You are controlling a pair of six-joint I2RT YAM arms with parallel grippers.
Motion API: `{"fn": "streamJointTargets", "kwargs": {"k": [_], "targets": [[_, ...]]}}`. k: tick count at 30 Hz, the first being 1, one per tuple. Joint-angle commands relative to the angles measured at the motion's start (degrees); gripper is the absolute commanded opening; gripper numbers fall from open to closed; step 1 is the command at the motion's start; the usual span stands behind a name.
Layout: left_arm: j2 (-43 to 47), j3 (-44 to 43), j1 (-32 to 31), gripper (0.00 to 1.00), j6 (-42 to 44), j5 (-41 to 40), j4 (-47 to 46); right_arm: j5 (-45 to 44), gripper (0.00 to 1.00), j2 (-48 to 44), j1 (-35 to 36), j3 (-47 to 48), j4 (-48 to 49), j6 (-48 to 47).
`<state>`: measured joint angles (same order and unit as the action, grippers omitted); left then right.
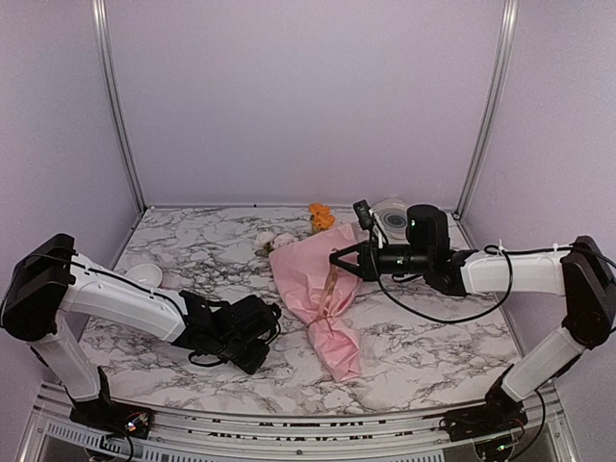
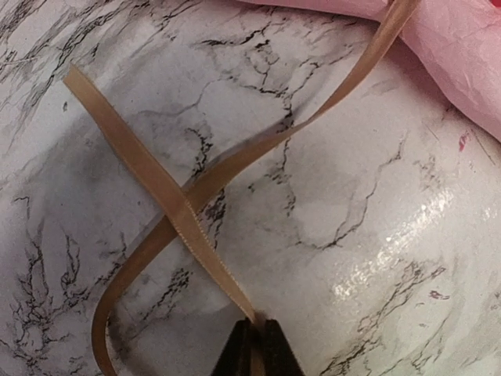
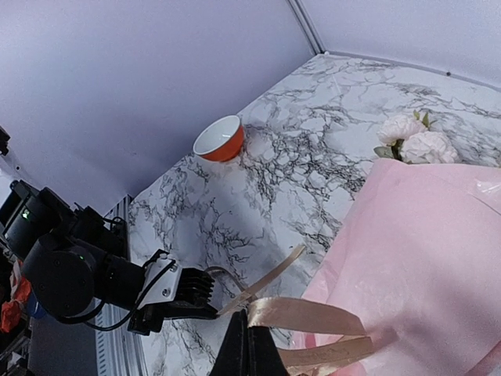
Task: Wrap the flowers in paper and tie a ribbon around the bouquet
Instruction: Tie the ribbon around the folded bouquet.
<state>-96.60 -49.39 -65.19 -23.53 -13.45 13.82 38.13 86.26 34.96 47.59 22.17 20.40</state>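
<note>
The bouquet (image 1: 322, 289) lies mid-tabletop (image 1: 433, 332), between both arms, so each can hold 1 end of the ribbon (image 2: 188, 215). The left fingers (image 2: 235, 356) pinch 1 end, and the ribbon crosses itself in a loop just ahead of them. The right fingers (image 3: 266, 360), pressed together, pinch the other end well above the pink paper (image 3: 423, 258), probably to tighten a knot.
</note>
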Motion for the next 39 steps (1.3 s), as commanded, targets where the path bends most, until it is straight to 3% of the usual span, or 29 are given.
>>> {"fn": "streamJointTargets", "kwargs": {"k": [1,7,11,17,24,39], "targets": [[-0.91,2.63,-1.33,0.0,-3.85,-3.46,8.31,-3.62,0.0,-4.0,-0.62,-0.44,-3.84,-2.6],[11.37,5.87,-0.37,0.0,-12.05,-20.89,12.58,-12.97,0.0,-9.58,-4.35,-2.78,-12.0,-3.17],[21.43,11.09,2.62,0.0,-17.01,-27.09,12.81,-9.67,0.0,-12.29,-11.66,-8.62,-11.81,-0.28],[33.09,17.59,5.91,0.0,-21.38,-30.75,13.82,-5.25,0.0,-14.82,-20.29,-14.59,-14.57,0.13],[47.67,20.59,9.1,0.0,-25.88,-36.27,21.82,-4.91,0.0,-14.56,-29.45,-21.87,-16.23,2.58],[56.29,23.37,13.85,0.0,-27.75,-36.29,22.52,-3.21,0.0,-7.67,-39.36,-27.7,-15.7,2.08]]}}
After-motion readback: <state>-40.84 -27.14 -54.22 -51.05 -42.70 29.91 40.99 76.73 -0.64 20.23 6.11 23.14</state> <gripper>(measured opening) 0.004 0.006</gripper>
